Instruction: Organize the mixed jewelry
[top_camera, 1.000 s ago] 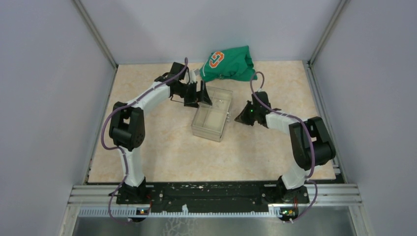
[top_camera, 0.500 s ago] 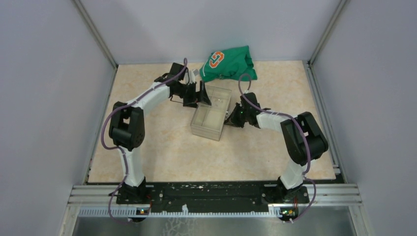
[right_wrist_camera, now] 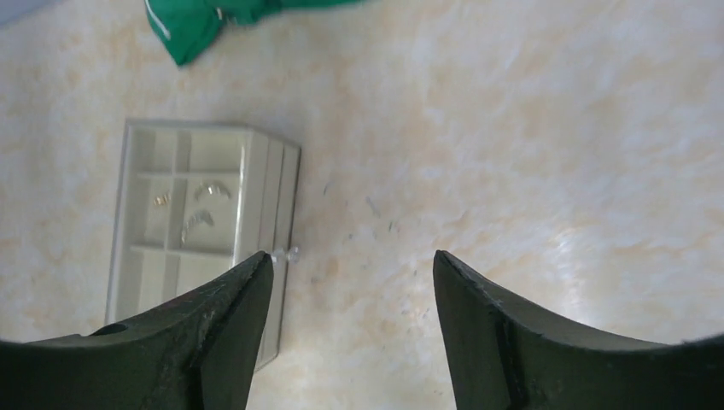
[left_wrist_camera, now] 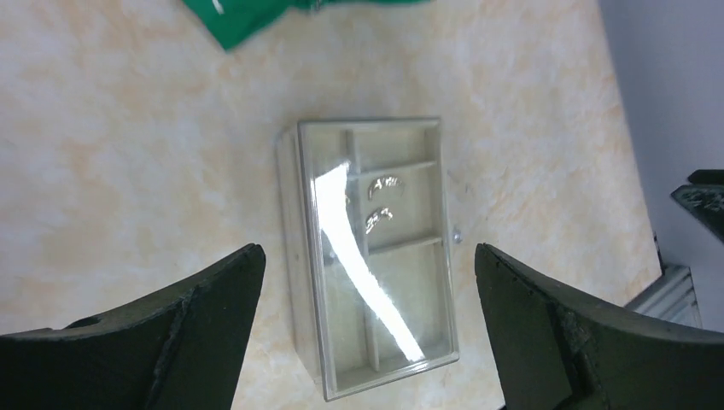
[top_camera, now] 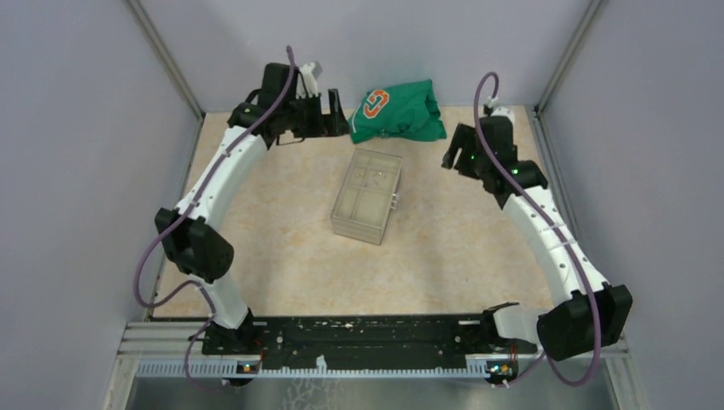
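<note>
The mixed jewelry lies inside a clear compartmented box [top_camera: 369,198] in the middle of the table. In the left wrist view two silvery curved pieces [left_wrist_camera: 382,184] sit in a middle compartment under the glare on the lid. In the right wrist view the same pieces [right_wrist_camera: 210,191] show, with a tiny gold bit [right_wrist_camera: 162,199] beside them. My left gripper [top_camera: 333,115] hangs high behind the box, slightly to the left, and is open and empty [left_wrist_camera: 367,254]. My right gripper [top_camera: 454,152] hangs high to the right of the box, open and empty [right_wrist_camera: 352,256].
A green cloth with an orange logo [top_camera: 397,111] lies at the back, just beyond the box. A small clear knob [right_wrist_camera: 287,254] sticks out of the box's side. Grey walls close in the table on the left, right and back.
Both arms have risen and drawn away from the box, both mainly toward the back of the table. The right gripper has gone from shut to open.
</note>
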You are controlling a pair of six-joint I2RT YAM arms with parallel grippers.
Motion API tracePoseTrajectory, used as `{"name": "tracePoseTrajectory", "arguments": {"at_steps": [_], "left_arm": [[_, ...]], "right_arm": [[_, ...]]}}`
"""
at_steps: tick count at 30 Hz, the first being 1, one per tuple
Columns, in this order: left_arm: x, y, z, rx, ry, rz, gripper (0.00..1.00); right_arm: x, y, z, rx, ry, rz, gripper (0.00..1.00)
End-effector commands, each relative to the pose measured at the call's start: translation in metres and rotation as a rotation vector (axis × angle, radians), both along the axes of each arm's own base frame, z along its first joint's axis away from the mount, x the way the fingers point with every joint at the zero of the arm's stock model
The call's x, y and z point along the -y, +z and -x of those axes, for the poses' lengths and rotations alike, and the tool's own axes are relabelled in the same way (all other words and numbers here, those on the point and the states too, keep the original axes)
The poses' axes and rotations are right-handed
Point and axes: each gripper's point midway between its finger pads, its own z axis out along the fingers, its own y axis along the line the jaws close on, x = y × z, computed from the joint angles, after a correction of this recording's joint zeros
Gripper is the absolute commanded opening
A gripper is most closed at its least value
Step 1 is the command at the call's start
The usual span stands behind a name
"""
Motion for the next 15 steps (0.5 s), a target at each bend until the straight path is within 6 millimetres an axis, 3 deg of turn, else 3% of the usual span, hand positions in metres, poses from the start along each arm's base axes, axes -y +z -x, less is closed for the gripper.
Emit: {"name": "tracePoseTrajectory", "arguments": {"at_steps": [1, 3, 5, 8, 15], "left_arm": [[-0.034, 0.104, 0.011, 0.263, 0.086, -0.027, 0.99], [-0.046, 0.135, 0.019, 0.348, 0.124, -0.02, 0.99], [-0.059, 0.159, 0.03, 0.417, 0.161, -0.013, 0.99], [-0.075, 0.176, 0.048, 0.482, 0.197, -0.019, 0.99], [-0.101, 0.146, 0.082, 0.51, 0.246, -0.05, 0.99]], "right_arm": [[0.058, 0.099, -0.002, 0.141, -0.095, 0.316, 0.77], [0.067, 0.144, -0.004, 0.216, -0.155, 0.319, 0.79], [0.072, 0.172, -0.002, 0.258, -0.2, 0.306, 0.8], [0.071, 0.204, 0.002, 0.325, -0.208, 0.263, 0.8], [0.062, 0.23, 0.013, 0.46, -0.179, 0.166, 0.8]]}}
